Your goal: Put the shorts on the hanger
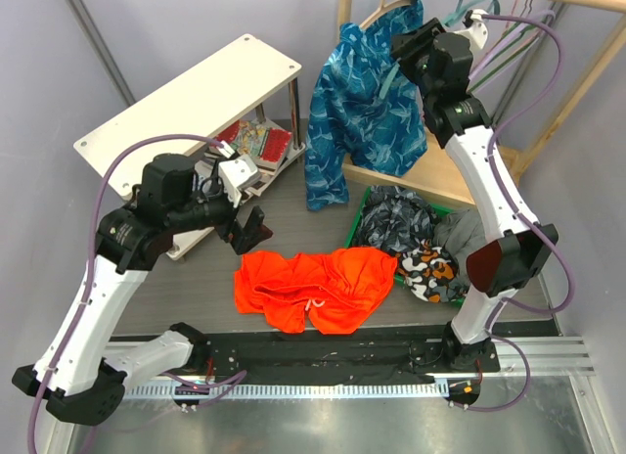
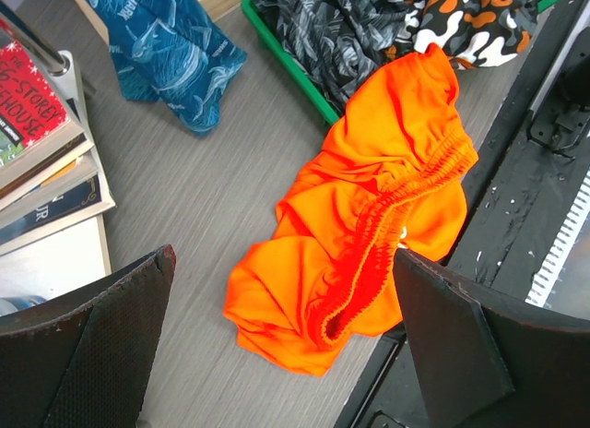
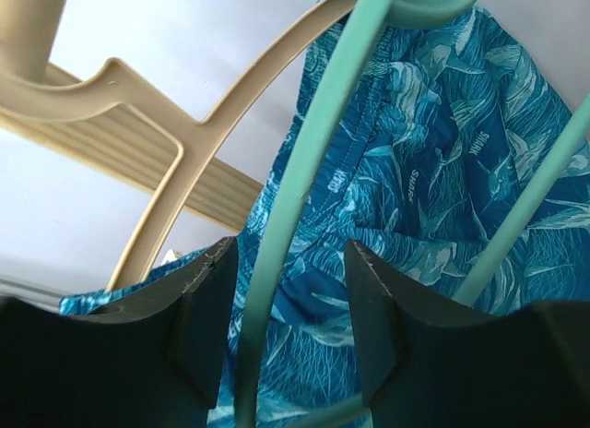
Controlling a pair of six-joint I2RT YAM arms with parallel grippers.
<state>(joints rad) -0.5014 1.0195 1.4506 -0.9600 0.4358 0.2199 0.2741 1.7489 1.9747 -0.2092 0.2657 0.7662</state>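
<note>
Matt cloth shorts (image 1: 313, 283), smooth plastic hanger (image 3: 302, 170).

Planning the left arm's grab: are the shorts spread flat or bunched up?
Bunched up: the shorts lie crumpled on the table, fabric in folds, waistband gathered and curling.

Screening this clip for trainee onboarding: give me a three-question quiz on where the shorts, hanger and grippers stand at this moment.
1. True or false: the shorts already hang on the hanger.
2. What runs between the fingers of the right gripper? A) the teal hanger B) the drawstring C) a book
3. Fill in: the left gripper hovers open over the ____.
Key: 1 false, they lie crumpled on the table; 2 A, jaws open around it; 3 shorts.
</note>
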